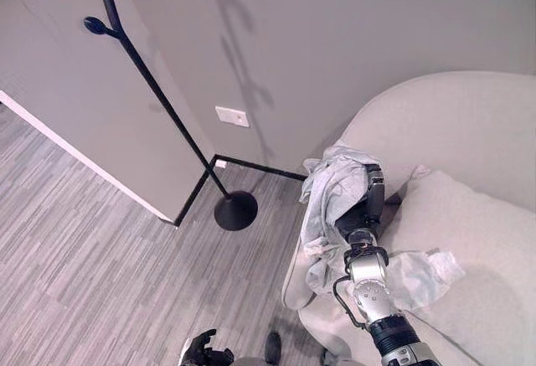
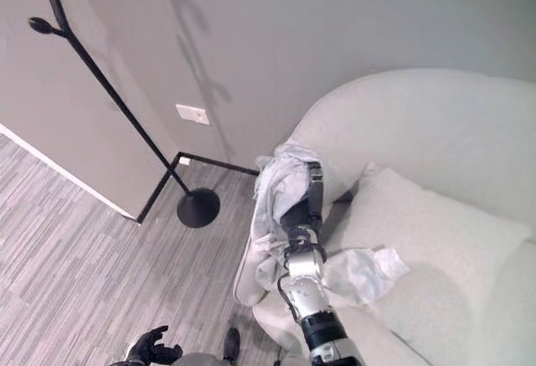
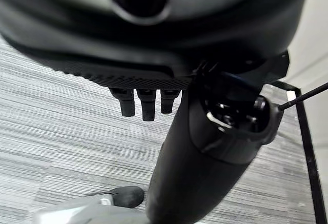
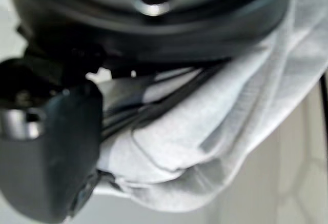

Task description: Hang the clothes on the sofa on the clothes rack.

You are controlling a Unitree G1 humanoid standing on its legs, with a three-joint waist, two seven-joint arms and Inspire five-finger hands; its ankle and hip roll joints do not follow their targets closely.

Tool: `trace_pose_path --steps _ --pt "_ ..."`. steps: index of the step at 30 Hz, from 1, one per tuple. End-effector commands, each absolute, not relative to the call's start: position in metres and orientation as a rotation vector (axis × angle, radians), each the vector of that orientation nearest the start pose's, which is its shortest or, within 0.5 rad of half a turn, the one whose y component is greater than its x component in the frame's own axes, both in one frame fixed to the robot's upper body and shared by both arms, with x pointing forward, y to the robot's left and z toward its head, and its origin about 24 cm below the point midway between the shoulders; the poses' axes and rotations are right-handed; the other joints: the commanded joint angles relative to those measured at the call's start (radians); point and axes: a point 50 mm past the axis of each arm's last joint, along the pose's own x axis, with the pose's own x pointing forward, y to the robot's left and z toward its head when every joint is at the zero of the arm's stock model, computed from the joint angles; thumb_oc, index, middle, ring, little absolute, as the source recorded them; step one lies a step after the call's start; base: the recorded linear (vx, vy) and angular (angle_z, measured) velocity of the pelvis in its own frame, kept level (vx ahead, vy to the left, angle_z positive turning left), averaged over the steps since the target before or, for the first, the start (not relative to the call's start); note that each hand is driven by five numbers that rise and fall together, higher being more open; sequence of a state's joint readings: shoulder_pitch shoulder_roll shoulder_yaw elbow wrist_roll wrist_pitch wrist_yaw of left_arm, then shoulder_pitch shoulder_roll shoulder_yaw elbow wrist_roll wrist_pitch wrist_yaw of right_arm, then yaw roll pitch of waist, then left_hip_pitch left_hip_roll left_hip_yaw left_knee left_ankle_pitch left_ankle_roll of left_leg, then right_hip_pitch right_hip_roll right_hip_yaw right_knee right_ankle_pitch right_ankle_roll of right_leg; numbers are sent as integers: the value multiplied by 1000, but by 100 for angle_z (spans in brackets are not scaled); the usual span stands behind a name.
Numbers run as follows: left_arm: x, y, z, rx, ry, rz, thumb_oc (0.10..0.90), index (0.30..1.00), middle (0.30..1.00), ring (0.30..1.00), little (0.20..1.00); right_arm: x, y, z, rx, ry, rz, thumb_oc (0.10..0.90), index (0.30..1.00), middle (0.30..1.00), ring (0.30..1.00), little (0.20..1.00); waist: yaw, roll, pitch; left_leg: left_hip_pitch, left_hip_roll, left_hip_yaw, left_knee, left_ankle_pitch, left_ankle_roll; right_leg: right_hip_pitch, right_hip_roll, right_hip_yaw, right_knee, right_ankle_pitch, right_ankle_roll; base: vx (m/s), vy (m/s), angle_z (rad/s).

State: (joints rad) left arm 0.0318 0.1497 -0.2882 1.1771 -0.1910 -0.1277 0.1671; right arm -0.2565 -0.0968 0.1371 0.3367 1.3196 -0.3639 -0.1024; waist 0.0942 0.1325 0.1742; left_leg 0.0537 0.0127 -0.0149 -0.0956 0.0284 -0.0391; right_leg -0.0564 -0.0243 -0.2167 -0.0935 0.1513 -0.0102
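Head views: the right hand (image 1: 362, 208) moves above the sofa (image 1: 469, 131) arm with the pale garment (image 1: 331, 186) bunched around it, gathered for lifting. The clothes rack (image 1: 159, 102) stands well to the hand's left, its round base on the floor (image 1: 92, 249); open floor lies between them.

Left wrist view: the left hand (image 3: 146, 103) hangs low over the floor, fingers relaxed, holding nothing.

Right wrist view: fingers clamp folds of the garment against the palm.

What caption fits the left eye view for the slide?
Right hand grips the pale garment on the sofa, black clothes rack standing nearby.
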Motion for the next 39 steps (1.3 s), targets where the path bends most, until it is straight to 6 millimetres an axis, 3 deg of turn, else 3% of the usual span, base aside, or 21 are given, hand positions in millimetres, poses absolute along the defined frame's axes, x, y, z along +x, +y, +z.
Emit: trace_pose_path --steps 1,2,5,7,8,10,13,15,16,17,18,20,22,24,25,29,32,33,35,38,39 --pt "70 184 -171 233 1174 74 800 900 900 900 900 318 -147 131 1285 -467 -17 400 300 300 300 300 10 -59 -112 -41 9 70 8 -17 -9 108 -57 67 6 -155 95 0 0 0" --pt "70 184 -171 232 1174 74 800 900 900 900 900 318 -147 131 1285 -467 -17 400 300 300 300 300 9 -59 -112 -41 9 70 8 -17 -9 109 -57 67 6 -155 95 28 -20 5" --pt "84 188 -166 184 1112 139 800 900 900 900 900 316 -155 158 1234 -573 26 400 300 300 300 300 14 -70 -134 -25 10 68 8 -21 -10 128 -58 61 6 -159 94 0 0 0" --pt "107 189 -157 135 999 182 800 900 900 900 900 313 -163 183 1180 -676 63 400 300 300 300 300 19 -82 -156 -10 11 66 8 -25 -10 144 -58 56 9 -162 94 7 -18 6" --pt "107 189 -157 136 1000 182 800 900 900 900 900 313 -163 183 1180 -676 63 400 300 300 300 300 19 -82 -156 -10 11 66 8 -25 -10 144 -58 56 9 -163 94 2 -8 10" --pt "126 188 -147 86 901 209 800 900 900 900 900 311 -166 197 1145 -723 86 400 300 300 300 300 22 -92 -170 -1 13 65 8 -28 -9 154 -58 53 11 -167 94 11 -10 8" --pt "161 186 -119 27 699 203 800 900 900 900 900 309 -170 219 1081 -790 113 400 300 300 300 300 22 -104 -183 6 16 66 8 -30 -9 160 -56 52 13 -168 94 1 -5 1" --pt "193 185 -83 -25 493 198 800 900 900 900 900 310 -168 238 1039 -828 126 400 300 300 300 300 21 -116 -194 11 19 69 8 -30 -9 162 -55 53 14 -165 95 0 0 0" --pt "193 185 -82 -24 493 199 800 900 900 900 900 311 -168 239 1039 -828 126 400 300 300 300 300 21 -117 -192 12 19 70 8 -30 -9 162 -55 54 14 -165 95 -10 -20 -4" --pt "209 186 -60 -35 377 208 800 900 900 900 900 311 -168 253 999 -855 125 400 300 300 300 300 20 -126 -200 15 22 72 8 -31 -9 163 -54 57 15 -165 95 -4 -14 -4" --pt "209 186 -60 -35 376 209 800 900 900 900 900 311 -167 253 999 -855 124 400 300 300 300 300 20 -127 -198 16 22 72 8 -32 -9 164 -54 57 15 -165 95 -8 -27 -6" --pt "230 188 -25 12 203 244 800 900 900 900 900 312 -167 269 972 -892 120 400 300 300 300 300 21 -144 -210 21 26 75 8 -35 -10 169 -54 59 17 -167 94 -1 -30 -7" --pt "237 188 -13 6 140 265 800 900 900 900 900 313 -168 274 963 -900 116 400 300 300 300 300 21 -151 -213 25 27 75 8 -37 -11 172 -53 59 18 -169 94 7 -33 -13" --pt "258 185 28 22 -68 325 800 900 900 900 900 317 -166 282 917 -904 121 400 300 300 300 300 17 -173 -225 35 31 76 8 -41 -16 177 -52 59 24 -174 92 -3 -54 -4" --pt "259 185 28 23 -70 326 800 900 900 900 900 318 -166 283 916 -906 122 400 300 300 300 300 17 -173 -224 35 31 76 8 -41 -17 177 -52 59 24 -175 92 -7 -36 0" --pt "277 181 60 158 -244 376 800 900 900 900 900 323 -166 302 890 -937 126 400 300 300 300 300 6 -191 -238 47 35 82 8 -47 -20 182 -48 61 27 -176 92 3 -28 -2" --pt "281 179 65 178 -273 393 800 900 900 900 900 324 -167 312 896 -961 122 400 300 300 300 300 2 -196 -242 49 37 85 8 -48 -21 183 -47 64 27 -176 92 2 -14 0" --pt "285 174 70 194 -311 394 800 900 900 900 900 325 -164 328 919 -994 134 400 300 300 300 300 -5 -202 -248 52 40 89 8 -50 -21 182 -45 69 25 -174 92 9 -52 -2" --pt "288 171 72 186 -316 386 800 900 900 900 900 325 -163 334 923 -1007 136 400 300 300 300 300 -8 -204 -249 52 40 91 8 -50 -21 180 -44 72 24 -173 92 4 -29 -3" --pt "294 157 74 186 -323 325 800 900 900 900 900 326 -154 347 938 -1017 160 400 300 300 300 300 -21 -207 -255 55 43 95 8 -50 -21 178 -39 80 24 -171 91 2 -25 -3" --pt "298 142 76 181 -330 249 800 900 900 900 900 325 -146 356 940 -1024 188 400 300 300 300 300 -33 -209 -257 56 44 98 8 -52 -20 176 -37 86 23 -171 90 -2 -32 -6"
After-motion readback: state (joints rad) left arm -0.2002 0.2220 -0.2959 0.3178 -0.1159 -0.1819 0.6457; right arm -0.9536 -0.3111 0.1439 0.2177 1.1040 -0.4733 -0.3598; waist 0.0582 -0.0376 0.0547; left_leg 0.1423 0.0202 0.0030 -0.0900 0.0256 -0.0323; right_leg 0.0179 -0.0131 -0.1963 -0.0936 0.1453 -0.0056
